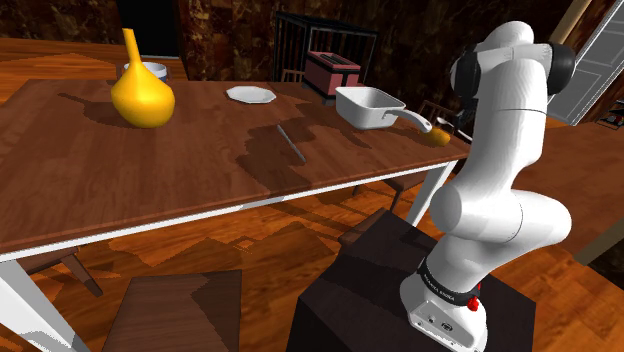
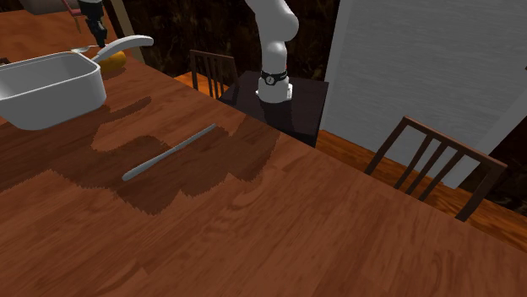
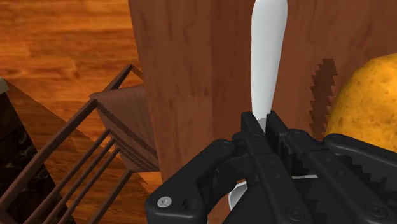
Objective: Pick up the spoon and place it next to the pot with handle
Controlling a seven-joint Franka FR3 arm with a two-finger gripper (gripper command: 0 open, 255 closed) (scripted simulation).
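Observation:
The grey knife (image 1: 291,143) lies flat on the brown wooden table (image 1: 120,180), apart from everything else; it is seen again as a long knife (image 2: 169,153) in the second exterior view. The white pot (image 1: 368,106) with its handle (image 1: 410,121) stands near the table's end, and the same pot (image 2: 46,84) sits at the second exterior view's upper left. My black gripper (image 2: 99,35) hangs just above the handle's (image 2: 127,44) end, with its fingers around the spoon. In the wrist view the gripper (image 3: 264,122) is shut on the spoon, with the white handle (image 3: 267,51) stretching away beyond its tips.
A yellow long-necked vase (image 1: 142,95) and a white plate (image 1: 250,94) stand farther along the table. A yellow lump (image 3: 369,95) lies beside the pot's handle. Wooden chairs (image 2: 439,160) stand by the table's edge near the dark stand (image 2: 291,97). A red box (image 1: 332,70) sits behind.

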